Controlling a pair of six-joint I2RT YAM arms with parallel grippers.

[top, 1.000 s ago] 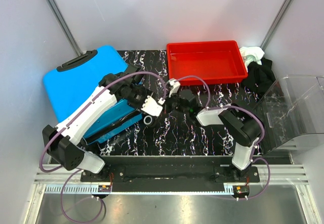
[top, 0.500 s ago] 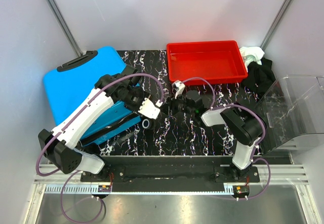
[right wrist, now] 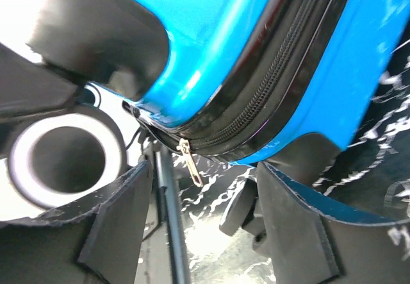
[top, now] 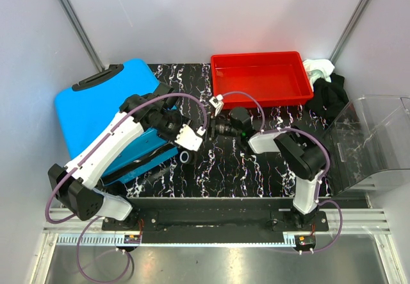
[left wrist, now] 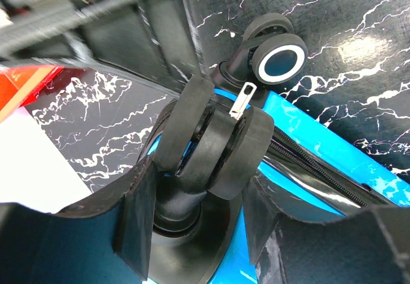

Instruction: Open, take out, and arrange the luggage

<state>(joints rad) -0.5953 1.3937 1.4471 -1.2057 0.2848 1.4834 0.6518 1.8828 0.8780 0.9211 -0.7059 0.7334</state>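
L claw (left wrist: 198, 191) straddles black caster wheel (left wrist: 214, 140) of bright blue hard-shell suitcase (top: 96, 108); if it really grips, cannot tell. R claw (right wrist: 202, 175) gapes wide, silver zipper pull (right wrist: 191, 162) between fingers, untouched.

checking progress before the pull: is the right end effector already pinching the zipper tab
No, the zipper tab hangs free in the gap between the open fingers of the right end effector.

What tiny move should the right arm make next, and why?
Probably ease the right gripper forward and close on the zipper pull. Its fingers stand open, the pull hangs in line between them, ungripped, and the zipper on the luggage looks still shut.
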